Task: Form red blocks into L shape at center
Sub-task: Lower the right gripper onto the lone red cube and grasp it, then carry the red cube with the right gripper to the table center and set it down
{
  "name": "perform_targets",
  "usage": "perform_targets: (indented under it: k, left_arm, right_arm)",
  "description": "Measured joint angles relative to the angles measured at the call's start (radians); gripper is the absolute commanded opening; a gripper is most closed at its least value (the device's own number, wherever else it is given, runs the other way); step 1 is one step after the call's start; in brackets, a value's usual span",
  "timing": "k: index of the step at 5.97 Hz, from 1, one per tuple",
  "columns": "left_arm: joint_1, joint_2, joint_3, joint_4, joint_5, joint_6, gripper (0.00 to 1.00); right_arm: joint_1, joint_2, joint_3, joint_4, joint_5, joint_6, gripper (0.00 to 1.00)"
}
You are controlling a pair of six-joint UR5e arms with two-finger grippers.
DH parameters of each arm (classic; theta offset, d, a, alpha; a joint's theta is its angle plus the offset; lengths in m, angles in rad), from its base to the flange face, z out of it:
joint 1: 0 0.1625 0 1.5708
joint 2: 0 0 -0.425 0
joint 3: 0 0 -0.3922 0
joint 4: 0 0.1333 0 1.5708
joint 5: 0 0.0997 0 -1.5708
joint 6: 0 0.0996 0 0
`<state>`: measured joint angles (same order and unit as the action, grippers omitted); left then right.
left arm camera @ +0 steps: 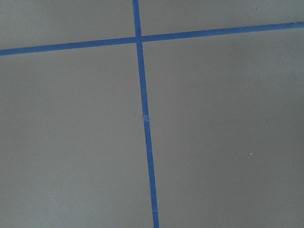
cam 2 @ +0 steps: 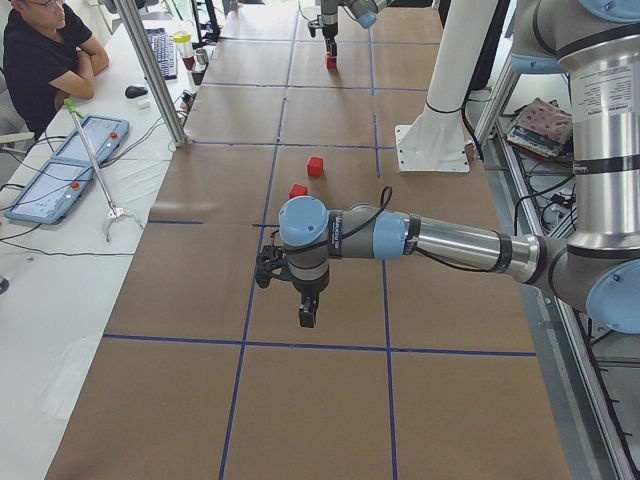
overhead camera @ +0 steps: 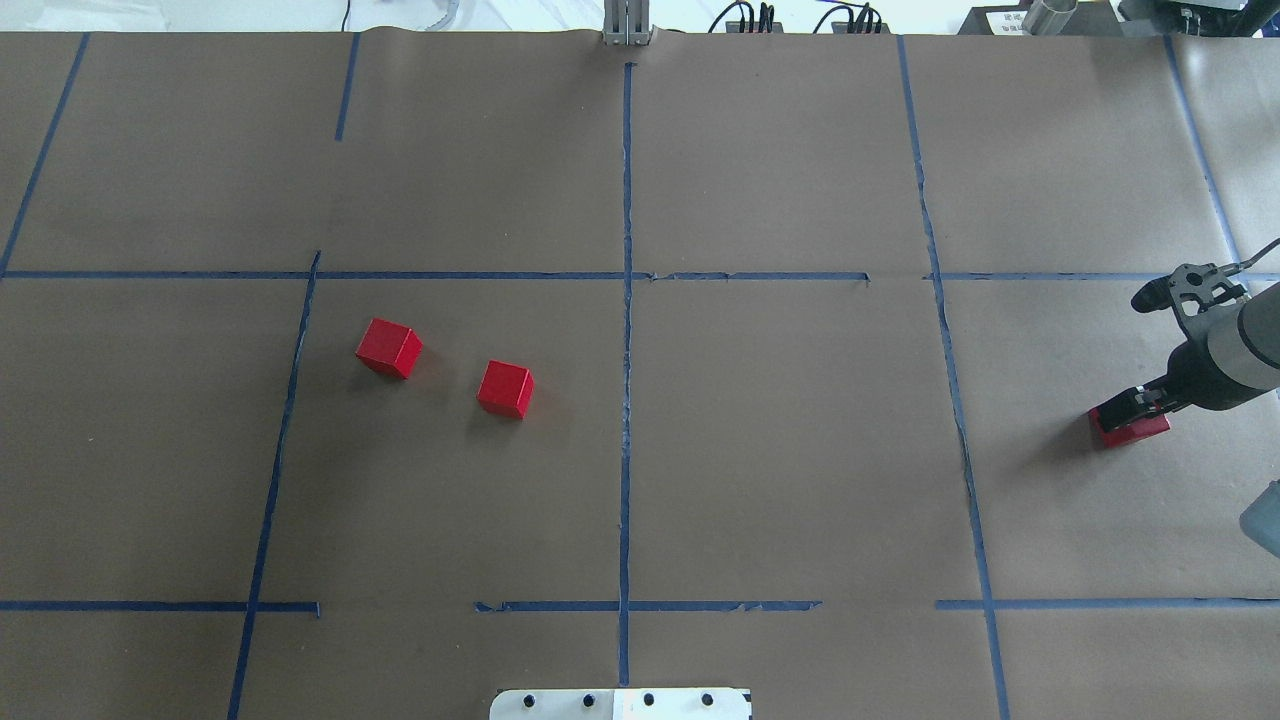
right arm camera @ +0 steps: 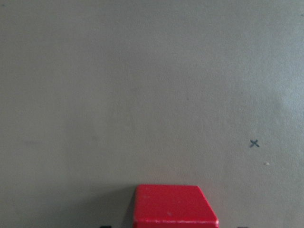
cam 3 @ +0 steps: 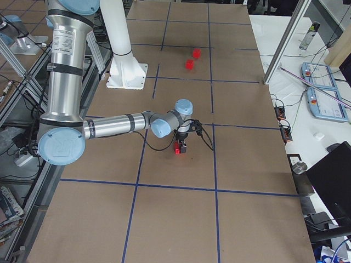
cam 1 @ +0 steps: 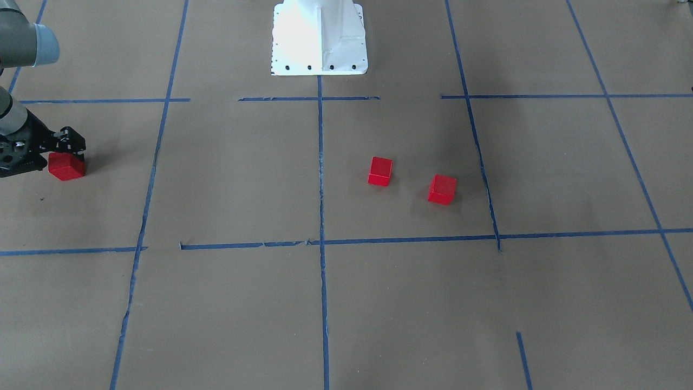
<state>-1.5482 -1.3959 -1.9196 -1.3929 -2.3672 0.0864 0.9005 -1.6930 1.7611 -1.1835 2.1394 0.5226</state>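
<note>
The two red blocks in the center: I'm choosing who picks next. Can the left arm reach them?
Probably yes: the left gripper hovers over bare paper near the red blocks, with nothing between.

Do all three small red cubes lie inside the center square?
No: only two solid red cubes lie in the center square; the third red cube sits outside its blue tape line, at the right claw.
</note>
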Motion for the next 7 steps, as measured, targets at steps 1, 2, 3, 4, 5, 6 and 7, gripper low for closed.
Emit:
perform_targets:
  k: [1,2,3,4,5,6,7]
  left_arm:
    - [0.000,0.000,-0.001,0.000,0.000,0.003,1.00]
    - [0.000,0.000,-0.001,0.000,0.000,0.005,1.00]
    - [-0.001,0.000,-0.001,0.000,0.000,0.006,1.00]
    - [-0.001,0.000,-0.001,0.000,-0.001,0.007,1.00]
    - [-0.001,0.000,-0.001,-0.001,-0.001,0.007,1.00]
    - [0.000,0.000,-0.002,-0.002,-0.001,0.007,1.00]
    - [0.000,-0.002,-0.003,-0.003,-0.001,0.004,1.00]
  right_arm:
    - [0.000,0.009,-0.009,-0.001,0.006,0.000,0.02]
    - [0.002,0.012,-0.001,-0.004,0.028,0.004,0.00]
    - [0.002,0.013,0.039,-0.013,0.058,0.013,0.00]
    - [-0.003,0.028,0.100,-0.030,0.076,0.047,0.00]
    - [-0.026,0.093,0.148,-0.068,0.094,0.142,0.01]
    - [-0.076,0.212,0.170,-0.121,0.104,0.296,0.00]
    - [-0.150,0.331,0.173,-0.159,0.091,0.446,0.00]
